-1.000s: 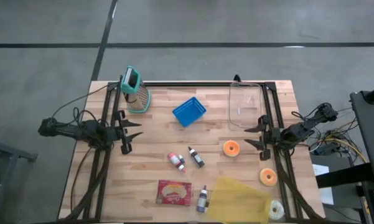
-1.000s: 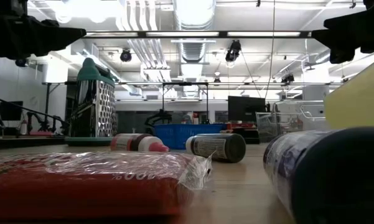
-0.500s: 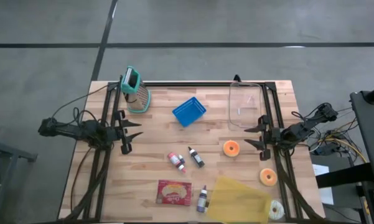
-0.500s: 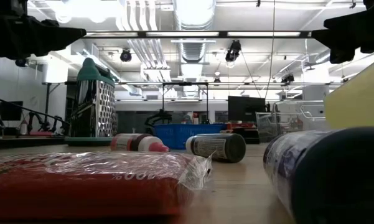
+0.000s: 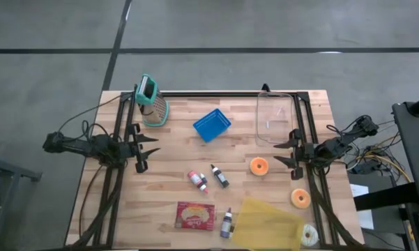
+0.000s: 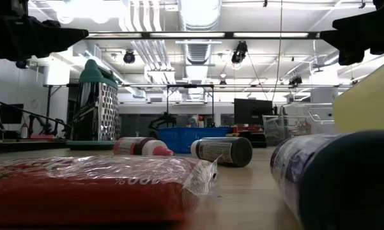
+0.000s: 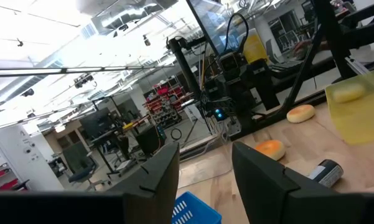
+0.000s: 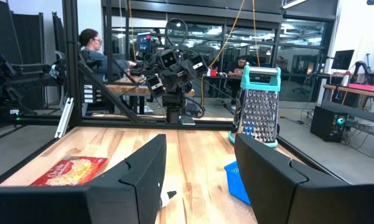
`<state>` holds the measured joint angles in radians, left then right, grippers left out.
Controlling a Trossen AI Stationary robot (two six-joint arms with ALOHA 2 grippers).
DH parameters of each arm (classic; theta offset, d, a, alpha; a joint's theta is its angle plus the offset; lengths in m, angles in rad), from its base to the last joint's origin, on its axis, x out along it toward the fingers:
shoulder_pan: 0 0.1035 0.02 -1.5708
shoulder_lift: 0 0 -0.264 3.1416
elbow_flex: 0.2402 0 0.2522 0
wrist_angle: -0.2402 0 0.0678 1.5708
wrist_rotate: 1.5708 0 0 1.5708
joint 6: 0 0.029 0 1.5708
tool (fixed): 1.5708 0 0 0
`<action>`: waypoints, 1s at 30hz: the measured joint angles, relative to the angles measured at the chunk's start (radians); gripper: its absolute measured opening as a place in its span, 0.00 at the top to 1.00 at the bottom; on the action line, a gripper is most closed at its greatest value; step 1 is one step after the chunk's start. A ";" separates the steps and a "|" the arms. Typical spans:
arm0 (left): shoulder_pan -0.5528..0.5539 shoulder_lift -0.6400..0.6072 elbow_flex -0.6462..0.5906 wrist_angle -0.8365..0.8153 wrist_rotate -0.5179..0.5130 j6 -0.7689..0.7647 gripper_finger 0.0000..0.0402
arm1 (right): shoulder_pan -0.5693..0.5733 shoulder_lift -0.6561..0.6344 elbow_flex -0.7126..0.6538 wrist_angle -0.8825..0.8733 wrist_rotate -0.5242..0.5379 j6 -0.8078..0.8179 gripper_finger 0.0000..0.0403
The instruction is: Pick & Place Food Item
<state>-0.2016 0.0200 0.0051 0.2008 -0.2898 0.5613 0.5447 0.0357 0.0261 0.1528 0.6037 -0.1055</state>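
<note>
Food items lie on the wooden table (image 5: 174,195): a red snack packet (image 5: 195,215) near the front, two orange doughnuts (image 5: 258,166) (image 5: 300,198) at the right, and a white doughnut (image 5: 309,234) beside a yellow sheet (image 5: 268,222). My left gripper (image 5: 152,146) hovers open at the table's left side. At the right side my right gripper (image 5: 279,153) hovers open too. Each wrist view shows bare space between the fingers: left gripper (image 7: 205,152), right gripper (image 8: 199,143). Neither is over any item.
A teal-topped grater (image 5: 152,103) stands at the far left, a blue basket (image 5: 212,125) at the far middle, and a clear container (image 5: 275,122) at the far right. Three small bottles (image 5: 197,180) (image 5: 219,176) (image 5: 227,223) lie mid-table. A person (image 8: 90,43) sits beyond the table.
</note>
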 joint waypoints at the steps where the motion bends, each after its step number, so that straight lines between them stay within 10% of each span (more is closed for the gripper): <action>1: 0.000 0.000 0.000 0.000 0.000 0.000 0.62 | 0.000 0.000 0.000 0.000 0.000 0.000 0.54; 30: 0.000 0.000 0.000 0.000 0.000 0.000 0.62 | 0.000 0.000 0.000 0.000 0.001 -0.183 0.54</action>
<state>-0.2016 0.0204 0.0051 0.2008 -0.2901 0.5610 0.5446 0.0353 0.0261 0.1528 0.6044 -0.2887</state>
